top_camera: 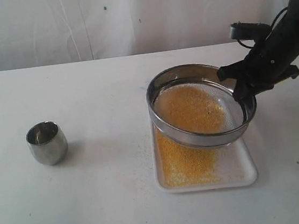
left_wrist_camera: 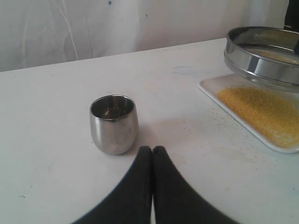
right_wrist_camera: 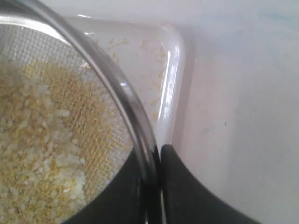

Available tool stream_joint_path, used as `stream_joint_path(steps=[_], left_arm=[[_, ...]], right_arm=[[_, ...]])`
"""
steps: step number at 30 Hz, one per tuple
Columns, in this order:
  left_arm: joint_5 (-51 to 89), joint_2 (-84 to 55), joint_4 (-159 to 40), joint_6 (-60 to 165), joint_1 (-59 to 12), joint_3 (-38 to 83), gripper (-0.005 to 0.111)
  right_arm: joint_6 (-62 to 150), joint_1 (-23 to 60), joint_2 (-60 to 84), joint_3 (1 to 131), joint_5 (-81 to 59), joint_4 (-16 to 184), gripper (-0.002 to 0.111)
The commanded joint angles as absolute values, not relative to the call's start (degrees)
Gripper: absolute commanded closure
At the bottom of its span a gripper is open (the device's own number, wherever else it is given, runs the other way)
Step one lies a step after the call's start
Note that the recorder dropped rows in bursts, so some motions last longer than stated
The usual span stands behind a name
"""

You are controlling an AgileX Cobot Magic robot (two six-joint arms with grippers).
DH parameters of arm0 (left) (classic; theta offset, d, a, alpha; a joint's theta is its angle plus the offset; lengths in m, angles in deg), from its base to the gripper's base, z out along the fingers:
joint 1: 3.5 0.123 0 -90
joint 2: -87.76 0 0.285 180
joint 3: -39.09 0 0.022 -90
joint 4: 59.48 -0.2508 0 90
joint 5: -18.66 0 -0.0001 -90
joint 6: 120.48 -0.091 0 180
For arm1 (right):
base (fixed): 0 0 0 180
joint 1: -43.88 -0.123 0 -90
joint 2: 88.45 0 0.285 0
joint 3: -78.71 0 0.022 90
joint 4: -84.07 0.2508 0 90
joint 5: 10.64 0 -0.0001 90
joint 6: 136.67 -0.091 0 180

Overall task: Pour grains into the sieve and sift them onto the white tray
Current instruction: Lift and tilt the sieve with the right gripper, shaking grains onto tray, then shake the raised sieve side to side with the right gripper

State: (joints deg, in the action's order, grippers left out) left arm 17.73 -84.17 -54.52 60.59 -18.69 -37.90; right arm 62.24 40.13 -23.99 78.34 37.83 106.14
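Grains point(top_camera: 189, 107) lie in the sieve point(top_camera: 195, 135), held tilted over the white tray point(top_camera: 237, 173), right of centre in the exterior view; this looks like the sifting step. Left wrist view: left gripper point(left_wrist_camera: 152, 156) jaws clenched, empty, near the cup point(left_wrist_camera: 114, 123). Right wrist view: right gripper point(right_wrist_camera: 152, 182) jaws grasp the sieve rim; more shaking is likely needed.

Left jaws pressed together; right jaws clamped, right arm point(top_camera: 284, 40) extended.

The right pincer point(right_wrist_camera: 151, 161) clamps the rim of the sieve point(right_wrist_camera: 122, 93), grains point(right_wrist_camera: 42, 135) on its mesh, over the white tray point(right_wrist_camera: 170, 79).
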Motion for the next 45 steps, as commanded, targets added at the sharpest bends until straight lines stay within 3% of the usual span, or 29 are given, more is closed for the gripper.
stream_joint_path(steps=[1,4,10,15,17,20,24,28,31,45], left_arm=[[17.8,-84.5,-54.4,60.9,-18.9,-38.1,0.107],[17.8,-84.5,-54.4,60.9,-18.9,-38.1,0.107],[17.8,-84.5,-54.4,60.9,-18.9,-38.1,0.107],[17.8,-84.5,-54.4,60.9,-18.9,-38.1,0.107],[17.8,-84.5,-54.4,60.9,-18.9,-38.1,0.107],[17.8,-84.5,-54.4,60.9,-18.9,-38.1,0.107],[17.8,-84.5,-54.4,60.9,-18.9,-38.1,0.107],[17.8,-84.5,-54.4,60.9,-18.9,-38.1,0.107],[17.8,-84.5,-54.4,60.9,-18.9,-38.1,0.107],[17.8,-84.5,-54.4,60.9,-18.9,-38.1,0.107]], right_arm=[[63.2,39.5,-21.1,74.1,40.0,107.2,0.108],[59.8,39.9,-21.8,75.5,31.0,102.1,0.108],[60.4,39.5,-23.5,78.2,44.3,102.4,0.108],[58.2,38.8,-23.4,77.8,36.1,97.3,0.108],[55.8,39.0,-23.7,77.9,37.4,99.1,0.108],[68.4,38.1,-24.6,78.0,43.1,106.4,0.108],[54.1,39.9,-24.3,78.0,36.8,97.5,0.108],[67.0,38.9,-24.9,78.0,41.0,106.3,0.108],[58.6,40.8,-24.7,78.3,37.1,102.6,0.108],[60.3,39.2,-25.0,82.6,35.4,97.2,0.108]])
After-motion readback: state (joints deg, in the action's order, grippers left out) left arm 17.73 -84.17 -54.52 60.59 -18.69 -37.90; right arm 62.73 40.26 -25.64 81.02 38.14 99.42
